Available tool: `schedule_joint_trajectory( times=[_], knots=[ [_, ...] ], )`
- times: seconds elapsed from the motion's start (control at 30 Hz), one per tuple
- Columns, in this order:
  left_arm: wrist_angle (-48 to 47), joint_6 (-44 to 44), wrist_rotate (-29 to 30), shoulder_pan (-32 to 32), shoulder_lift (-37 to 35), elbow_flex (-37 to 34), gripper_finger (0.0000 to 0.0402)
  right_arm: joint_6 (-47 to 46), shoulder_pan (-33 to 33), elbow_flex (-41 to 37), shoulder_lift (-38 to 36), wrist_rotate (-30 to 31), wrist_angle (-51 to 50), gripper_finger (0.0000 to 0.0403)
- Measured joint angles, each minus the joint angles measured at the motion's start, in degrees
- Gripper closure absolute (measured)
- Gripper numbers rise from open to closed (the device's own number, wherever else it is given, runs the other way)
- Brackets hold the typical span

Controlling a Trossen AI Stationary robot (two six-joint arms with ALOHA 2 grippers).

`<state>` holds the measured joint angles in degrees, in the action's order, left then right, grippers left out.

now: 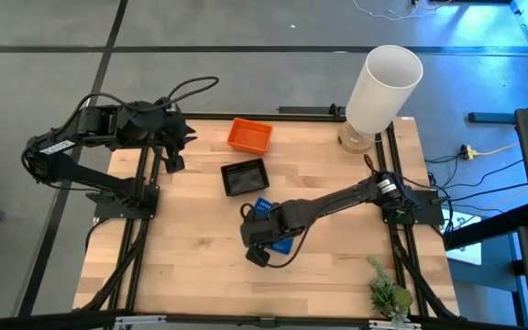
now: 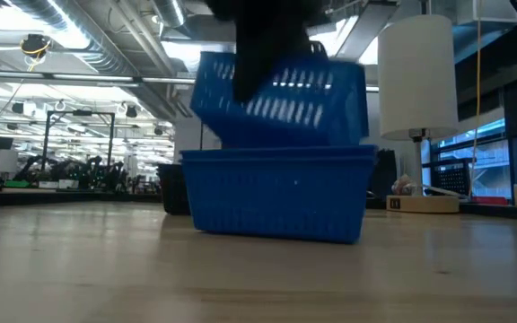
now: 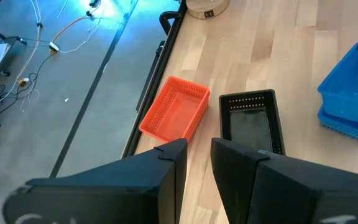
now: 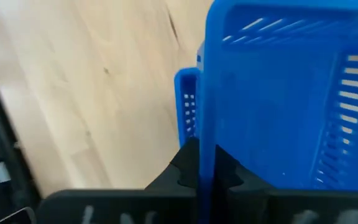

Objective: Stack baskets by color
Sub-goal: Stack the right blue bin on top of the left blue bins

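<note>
Two blue baskets show in the low view. One blue basket [image 2: 276,193] stands on the table, and a second blue basket [image 2: 285,94] hangs tilted just above it with my right gripper [image 4: 207,167] shut on it, near the table's middle [image 1: 266,229]. An orange basket [image 1: 249,135] and a black basket [image 1: 245,177] rest on their bottoms farther back. At the far left, above the table, my left gripper [image 3: 197,165] is open with nothing between its fingers. My right gripper pinches one side wall of the upper blue basket at its rim [image 4: 209,134], one finger inside and one outside. The fingers come from above, pointing steeply down. The basket hangs tilted, its low side at the lower basket's rim [image 2: 240,148]; whether they touch, I cannot tell.
A tall white cylinder [image 1: 383,82] stands on a round wooden base at the far right corner. A small green plant [image 1: 388,295] sits at the near right corner. Bare wood lies along the near left part of the table [image 1: 172,257].
</note>
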<state>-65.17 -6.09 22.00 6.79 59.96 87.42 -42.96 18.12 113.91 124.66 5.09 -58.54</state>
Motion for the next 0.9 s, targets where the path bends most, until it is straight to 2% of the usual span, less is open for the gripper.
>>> schedule_joint_trajectory(
  times=[0.2,0.37,0.63,0.9],
  knots=[
    [0.01,0.59,0.00,0.00,0.00,-0.02,0.0337,-1.00,0.03,4.48,-0.13,-1.01,-3.17,0.0403],
    [0.00,1.22,0.00,0.00,0.00,-0.02,0.0337,-1.90,-0.36,3.23,-0.09,-7.72,-3.26,0.0403],
    [0.00,1.53,0.00,0.00,0.00,-0.02,0.0337,0.02,-1.25,2.97,0.03,-6.25,-4.27,0.0403],
    [-0.02,2.60,0.01,0.00,0.00,-0.02,0.0337,3.06,-1.41,2.93,2.01,-7.59,-4.95,0.0403]
  ],
)
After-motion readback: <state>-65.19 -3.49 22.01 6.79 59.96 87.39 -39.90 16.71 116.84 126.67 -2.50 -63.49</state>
